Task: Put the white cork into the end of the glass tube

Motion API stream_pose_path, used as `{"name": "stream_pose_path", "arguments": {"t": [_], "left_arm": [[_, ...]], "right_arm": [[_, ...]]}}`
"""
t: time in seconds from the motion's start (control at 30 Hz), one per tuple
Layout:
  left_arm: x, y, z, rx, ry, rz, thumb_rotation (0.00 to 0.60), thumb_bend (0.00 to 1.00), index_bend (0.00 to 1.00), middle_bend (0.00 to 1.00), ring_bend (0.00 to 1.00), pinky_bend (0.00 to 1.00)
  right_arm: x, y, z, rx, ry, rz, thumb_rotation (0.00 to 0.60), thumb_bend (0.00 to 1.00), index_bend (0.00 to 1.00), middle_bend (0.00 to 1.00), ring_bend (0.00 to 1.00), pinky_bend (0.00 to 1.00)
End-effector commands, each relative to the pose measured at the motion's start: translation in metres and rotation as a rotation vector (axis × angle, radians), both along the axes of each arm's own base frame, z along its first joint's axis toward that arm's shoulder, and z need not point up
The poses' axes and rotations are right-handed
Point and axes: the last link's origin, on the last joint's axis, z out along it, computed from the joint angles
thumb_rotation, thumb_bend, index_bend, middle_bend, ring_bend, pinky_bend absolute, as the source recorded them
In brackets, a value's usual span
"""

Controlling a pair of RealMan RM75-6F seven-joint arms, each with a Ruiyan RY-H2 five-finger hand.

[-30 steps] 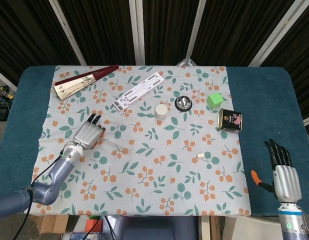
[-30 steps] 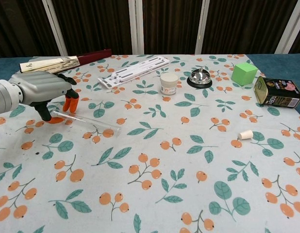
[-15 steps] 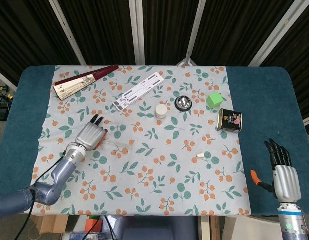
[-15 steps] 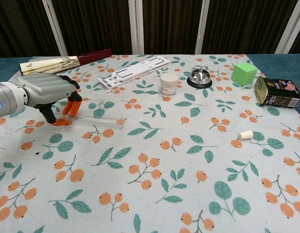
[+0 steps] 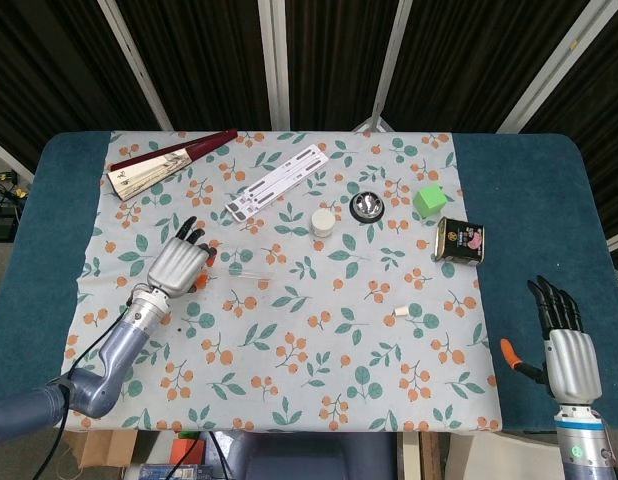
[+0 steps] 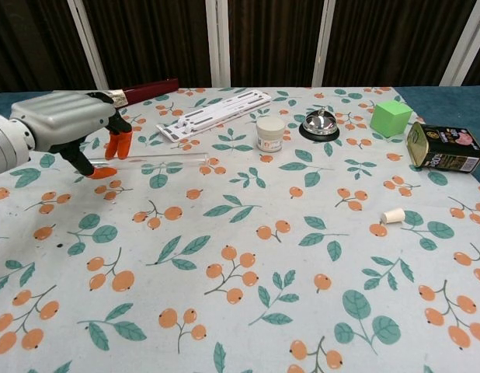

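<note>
Present on floral cloth (image 6: pixel 248 311): folded fan (image 5: pixel 169 160), white slotted strip (image 6: pixel 213 113), small jar (image 6: pixel 270 133), call bell (image 6: pixel 321 123), green cube (image 6: pixel 391 118), tin on its side (image 6: pixel 443 148).

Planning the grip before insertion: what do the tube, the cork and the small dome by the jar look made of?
Tube: clear glass by the look, the cloth print shows through it, glossy. Cork: matte white, tapered, possibly rubber or foam; it cannot be settled from here. Dome: polished metal on a dark base, with bright reflections, likely a desk bell. The left hand holds the tube.
</note>
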Motion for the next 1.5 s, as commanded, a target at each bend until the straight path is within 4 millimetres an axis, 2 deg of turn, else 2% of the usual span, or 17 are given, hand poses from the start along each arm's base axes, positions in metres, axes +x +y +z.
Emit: {"name": "stream_pose_path", "arguments": {"t": [0.03,0.2,0.37,0.6,0.77,0.93,1.17,1.5], "left_arm": [[0.003,-0.003,0.010,0.028,-0.089,0.012,0.600,0.54,0.68,0.72,0.20,0.00],[0.006,-0.006,0.021,0.058,-0.178,0.027,0.600,0.54,0.68,0.72,0.20,0.00],[0.012,-0.006,0.032,0.081,-0.215,0.036,0.600,0.54,0.68,0.72,0.20,0.00],[0.028,-0.006,0.050,0.100,-0.261,0.028,0.600,0.54,0.68,0.72,0.20,0.00],[0.035,-0.008,0.058,0.101,-0.270,0.015,0.600,0.54,0.68,0.72,0.20,0.00],[0.037,-0.012,0.064,0.097,-0.267,0.009,0.600,0.54,0.69,0.73,0.20,0.00],[0.033,-0.012,0.067,0.098,-0.251,0.019,0.600,0.54,0.69,0.73,0.20,0.00],[0.031,-0.012,0.067,0.101,-0.237,0.019,0.600,0.54,0.69,0.73,0.20,0.00]], "right_arm": [[0.002,-0.004,0.000,0.005,0.021,0.002,0.600,0.35,0.00,0.00,0.00,0.00],[0.011,-0.020,-0.001,0.027,0.074,0.012,0.600,0.35,0.02,0.00,0.00,0.00],[0.028,-0.039,-0.009,0.063,0.137,0.033,0.600,0.35,0.16,0.09,0.00,0.00],[0.057,-0.067,-0.028,0.132,0.162,0.048,0.600,0.35,0.36,0.10,0.00,0.00],[0.071,-0.075,-0.049,0.214,0.226,0.079,0.600,0.35,0.38,0.10,0.00,0.00],[0.069,-0.079,-0.076,0.295,0.281,0.079,0.600,0.35,0.40,0.10,0.00,0.00],[0.065,-0.081,-0.104,0.363,0.313,0.071,0.600,0.35,0.42,0.12,0.00,0.00],[0.062,-0.090,-0.121,0.377,0.312,0.061,0.600,0.35,0.44,0.12,0.00,0.00]]}}
